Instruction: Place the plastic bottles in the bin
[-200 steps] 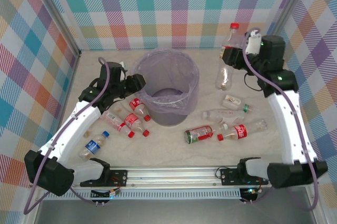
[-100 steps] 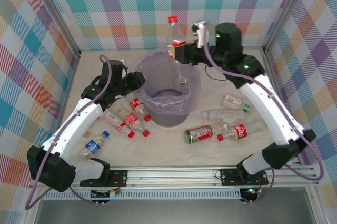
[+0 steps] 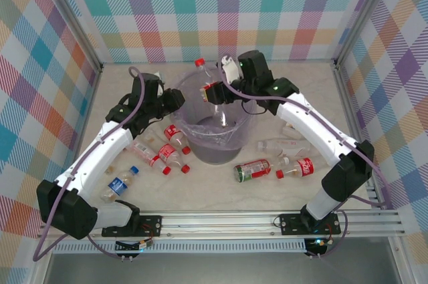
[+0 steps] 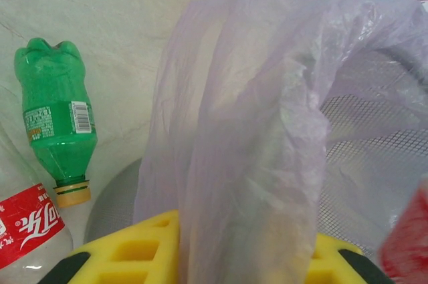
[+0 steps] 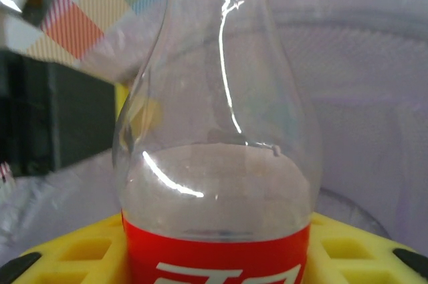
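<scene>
Hanging cap-up over the round grey bin [image 3: 215, 152] with its lilac bag, one clear red-labelled plastic bottle [image 5: 217, 164] is clamped in the right gripper [image 3: 216, 91], not yet released. Several other bottles [image 3: 253, 169] lie on the pale table [image 3: 214, 194] either side of the bin. The left gripper [image 3: 175, 101] straddles the bag's rim, and I cannot tell whether its fingers pinch it.

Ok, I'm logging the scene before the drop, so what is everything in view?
held bottle: one, clear, red label and cap, upright over the bin
bin: one, grey with lilac bag, table centre
red-labelled bottles: five, lying flat, three left of the bin, two right
blue-labelled bottle: one, near left
green bottle: one, lying beside the bin
clear bottles: two, right of the bin, partly under the arm
table: one, pale marbled
left gripper: at the bin's rim, bag between its fingers
right gripper: shut on the held bottle
</scene>
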